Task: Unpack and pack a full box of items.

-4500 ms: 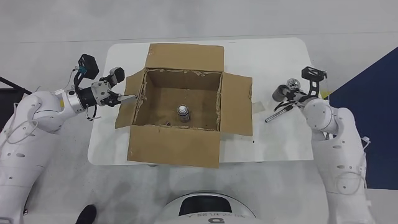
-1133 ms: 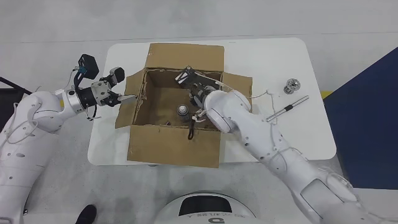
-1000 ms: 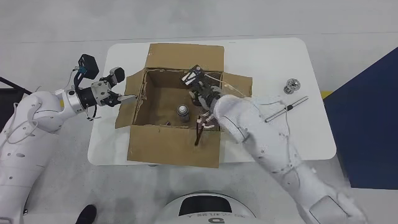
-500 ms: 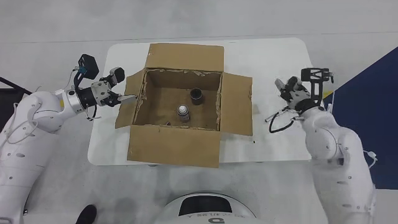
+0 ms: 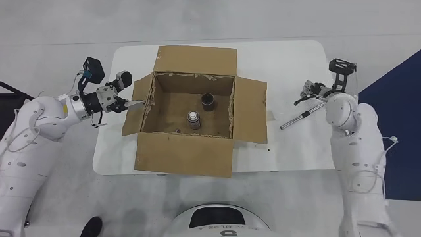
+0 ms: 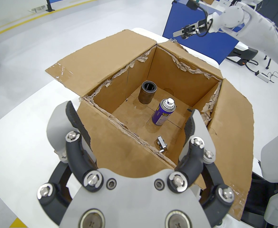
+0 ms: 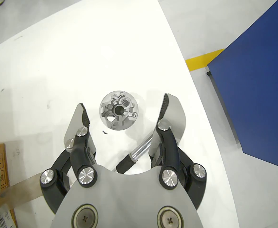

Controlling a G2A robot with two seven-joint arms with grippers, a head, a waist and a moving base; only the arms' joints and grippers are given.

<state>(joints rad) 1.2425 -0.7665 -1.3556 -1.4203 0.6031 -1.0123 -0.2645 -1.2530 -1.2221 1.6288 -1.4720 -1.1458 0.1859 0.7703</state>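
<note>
**Top view.** The cardboard box (image 5: 250, 112) stands open at the middle of the white worktop (image 5: 289, 59), its four flaps folded outward. On its floor a dark cylinder (image 5: 207, 101) stands toward the far side, with a spray can (image 5: 193, 118) upright just nearer. The left pincer (image 5: 133, 104) is at the edge of the left flap. The right pincer (image 5: 308, 93) is over the right part of the worktop, well apart from the box. A metal rod (image 5: 299, 116) lies slantwise just on its near side.

**Left wrist view.** The left pincer (image 6: 131, 119) is spread wide and grips nothing, with the box's left wall below it. Inside the cardboard box (image 6: 184, 84) are the dark cylinder (image 6: 147, 92), the spray can (image 6: 163, 112) and a small metal block (image 6: 162, 143) by the near-left corner.

**Right wrist view.** The right pincer (image 7: 124, 102) is spread and holds nothing. A round metal hub (image 7: 118, 113) rests on the worktop (image 7: 81, 48) between its fingers, touching neither. The metal rod (image 7: 139, 150) lies near the hub.
</note>
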